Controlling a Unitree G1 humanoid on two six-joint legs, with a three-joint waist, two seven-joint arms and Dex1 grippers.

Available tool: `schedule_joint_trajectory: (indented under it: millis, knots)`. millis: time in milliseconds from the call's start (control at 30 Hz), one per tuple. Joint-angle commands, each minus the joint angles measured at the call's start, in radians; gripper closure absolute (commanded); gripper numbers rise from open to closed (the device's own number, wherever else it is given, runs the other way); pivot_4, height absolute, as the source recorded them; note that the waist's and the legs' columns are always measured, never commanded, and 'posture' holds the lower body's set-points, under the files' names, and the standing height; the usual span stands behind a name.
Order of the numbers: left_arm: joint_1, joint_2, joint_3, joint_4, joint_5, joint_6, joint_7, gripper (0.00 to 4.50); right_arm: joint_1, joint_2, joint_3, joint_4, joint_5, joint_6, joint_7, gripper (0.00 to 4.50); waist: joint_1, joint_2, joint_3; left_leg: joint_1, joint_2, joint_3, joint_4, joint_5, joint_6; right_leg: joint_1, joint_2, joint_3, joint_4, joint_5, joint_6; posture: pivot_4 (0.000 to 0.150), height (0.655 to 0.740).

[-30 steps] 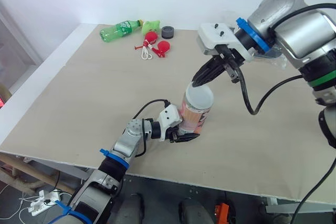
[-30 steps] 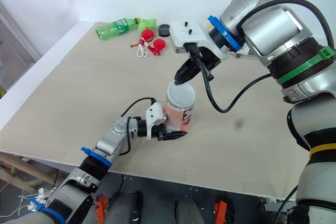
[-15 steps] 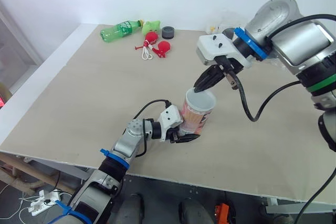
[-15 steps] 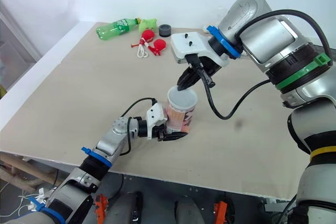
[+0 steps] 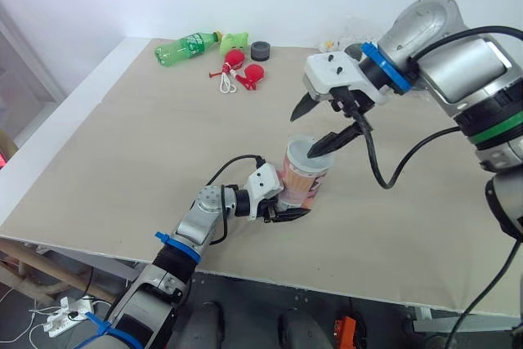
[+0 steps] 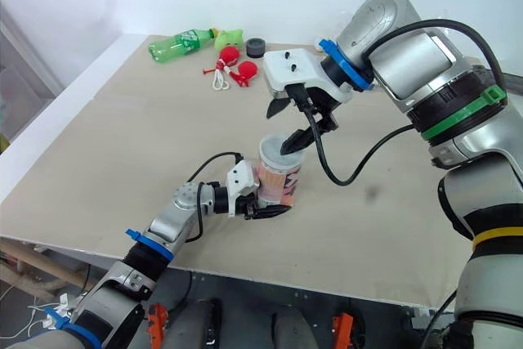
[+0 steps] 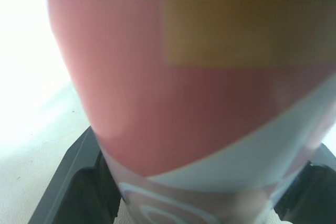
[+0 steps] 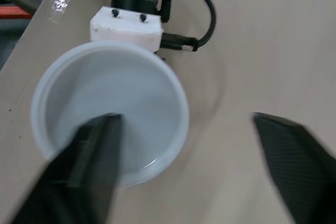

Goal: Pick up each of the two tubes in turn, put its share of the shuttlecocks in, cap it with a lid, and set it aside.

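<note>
A red-and-white printed cardboard tube point(image 5: 304, 187) stands near the front edge of the beige table point(image 5: 139, 136), a translucent white plastic lid point(image 5: 311, 149) on its mouth. The left gripper point(image 5: 291, 204) has its jaws pinching the tube's base. The right gripper point(image 5: 304, 135) hangs above with jaws spread (one fingertip over the lid).

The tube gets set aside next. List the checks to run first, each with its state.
1. Left gripper shut on tube: ok.
2. Tube upright: ok.
3. Lid on the tube's mouth: ok; pressed fully home: cannot tell.
4. Right gripper open: ok.
5. Right fingers clear of lid: not ok, one hangs over it.
6. Shuttlecocks inside: cannot tell, the lid covers the mouth.
</note>
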State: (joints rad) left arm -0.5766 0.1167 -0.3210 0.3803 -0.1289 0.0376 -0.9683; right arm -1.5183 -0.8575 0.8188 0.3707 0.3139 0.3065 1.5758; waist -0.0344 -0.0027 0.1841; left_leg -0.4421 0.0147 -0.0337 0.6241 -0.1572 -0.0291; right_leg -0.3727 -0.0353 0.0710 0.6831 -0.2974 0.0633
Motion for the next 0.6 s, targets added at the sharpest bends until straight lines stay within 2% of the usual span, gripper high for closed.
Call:
schedule_joint_trajectory:
  millis: [33,100,200,433,467,600]
  knots:
    - [0.016,0.009,-0.011,0.016,0.015,0.007,-0.007,1.53,-0.036,0.008,-0.051,0.012,-0.01,-0.004,0.039,0.06,0.0,0.0,0.0,0.0,0.0,0.0,0.0,0.0,0.0,0.0,0.0,0.0,0.0,0.0,0.0,0.15,0.74]
    - [0.016,0.01,-0.012,0.016,0.016,0.006,-0.008,1.53,-0.053,0.008,-0.059,0.023,-0.004,0.001,0.039,0.06,0.0,0.0,0.0,0.0,0.0,0.0,0.0,0.0,0.0,0.0,0.0,0.0,0.0,0.0,0.0,0.15,0.74]
    - [0.016,0.011,-0.011,0.016,0.016,0.006,-0.009,1.53,-0.076,0.006,-0.071,0.025,0.024,0.019,0.039,0.93,0.0,0.0,0.0,0.0,0.0,0.0,0.0,0.0,0.0,0.0,0.0,0.0,0.0,0.0,0.0,0.15,0.74]
    - [0.016,0.012,-0.012,0.013,0.016,0.008,-0.01,1.53,-0.065,-0.057,-0.043,-0.101,0.171,0.084,0.039,4.29,0.0,0.0,0.0,0.0,0.0,0.0,0.0,0.0,0.0,0.0,0.0,0.0,0.0,0.0,0.0,0.15,0.74]
    - [0.016,0.012,-0.012,0.013,0.016,0.009,-0.011,1.53,-0.054,-0.067,-0.035,-0.12,0.173,0.086,0.039,4.41,0.0,0.0,0.0,0.0,0.0,0.0,0.0,0.0,0.0,0.0,0.0,0.0,0.0,0.0,0.0,0.15,0.74]
    - [0.017,0.013,-0.012,0.01,0.015,0.011,-0.011,1.53,-0.01,-0.085,-0.014,-0.161,0.163,0.09,0.039,4.41,0.0,0.0,0.0,0.0,0.0,0.0,0.0,0.0,0.0,0.0,0.0,0.0,0.0,0.0,0.0,0.15,0.74]
